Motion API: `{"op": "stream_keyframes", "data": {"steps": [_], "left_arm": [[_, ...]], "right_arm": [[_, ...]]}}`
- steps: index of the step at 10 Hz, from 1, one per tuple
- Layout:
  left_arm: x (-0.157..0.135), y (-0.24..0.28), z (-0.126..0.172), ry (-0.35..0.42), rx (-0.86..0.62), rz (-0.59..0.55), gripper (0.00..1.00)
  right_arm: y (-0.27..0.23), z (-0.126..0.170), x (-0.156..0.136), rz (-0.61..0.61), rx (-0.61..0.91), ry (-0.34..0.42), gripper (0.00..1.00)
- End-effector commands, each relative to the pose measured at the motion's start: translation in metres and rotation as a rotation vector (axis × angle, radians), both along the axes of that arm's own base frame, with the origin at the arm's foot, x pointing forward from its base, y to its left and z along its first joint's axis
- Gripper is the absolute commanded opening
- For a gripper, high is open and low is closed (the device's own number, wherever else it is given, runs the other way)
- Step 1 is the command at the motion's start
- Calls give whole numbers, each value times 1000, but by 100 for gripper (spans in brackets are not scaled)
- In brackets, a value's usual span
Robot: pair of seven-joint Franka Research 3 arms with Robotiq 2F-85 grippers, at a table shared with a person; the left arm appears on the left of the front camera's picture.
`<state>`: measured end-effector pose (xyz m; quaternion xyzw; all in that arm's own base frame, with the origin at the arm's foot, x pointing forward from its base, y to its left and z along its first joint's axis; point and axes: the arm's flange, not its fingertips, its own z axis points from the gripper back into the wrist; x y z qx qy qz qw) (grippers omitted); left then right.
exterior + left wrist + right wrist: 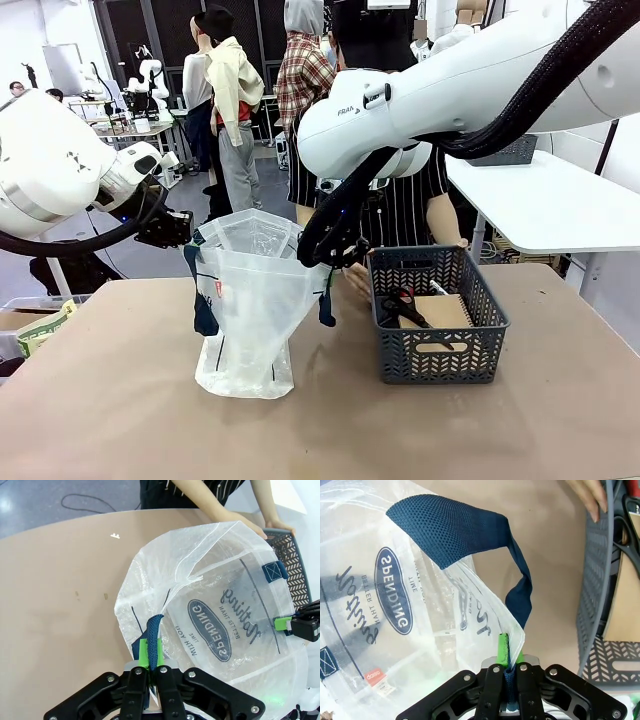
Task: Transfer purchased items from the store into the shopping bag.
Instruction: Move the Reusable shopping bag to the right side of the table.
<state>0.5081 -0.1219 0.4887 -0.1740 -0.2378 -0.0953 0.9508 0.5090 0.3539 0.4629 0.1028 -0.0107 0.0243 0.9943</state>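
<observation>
The left end effector is clamped on the left rim and navy strap of the shopping bag. The right end effector pinches its right rim, and the mouth stands open on the desk. Just right of it sits the basket, with the purchased items inside.

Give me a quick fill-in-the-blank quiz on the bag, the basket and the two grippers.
1. The left gripper and the right gripper hold the bag ____ at its top.
2. The basket stands on the robot's ____ of the bag.
3. In the basket, black-handled ____ lie on brown card.
Missing words: open; right; scissors.
</observation>
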Motion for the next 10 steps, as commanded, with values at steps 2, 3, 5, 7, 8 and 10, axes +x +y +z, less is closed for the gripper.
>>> {"op": "stream_keyframes", "data": {"steps": [2, 3, 5, 7, 8, 10], "left_arm": [[-4, 3, 0, -13, 2, 10, 0], [-4, 3, 0, -13, 2, 10, 0], [-4, 3, 0, -13, 2, 10, 0], [-4, 3, 0, -13, 2, 10, 0], [-4, 3, 0, -13, 2, 10, 0], [-4, 3, 0, -13, 2, 10, 0]], "right_arm": [[-2, 1, -1, -4, 3, 1, 0], [-2, 1, -1, -4, 3, 1, 0], [-2, 1, -1, -4, 3, 1, 0], [-2, 1, -1, -4, 3, 1, 0], [-2, 1, -1, -4, 3, 1, 0], [-2, 1, -1, -4, 3, 1, 0]]}}
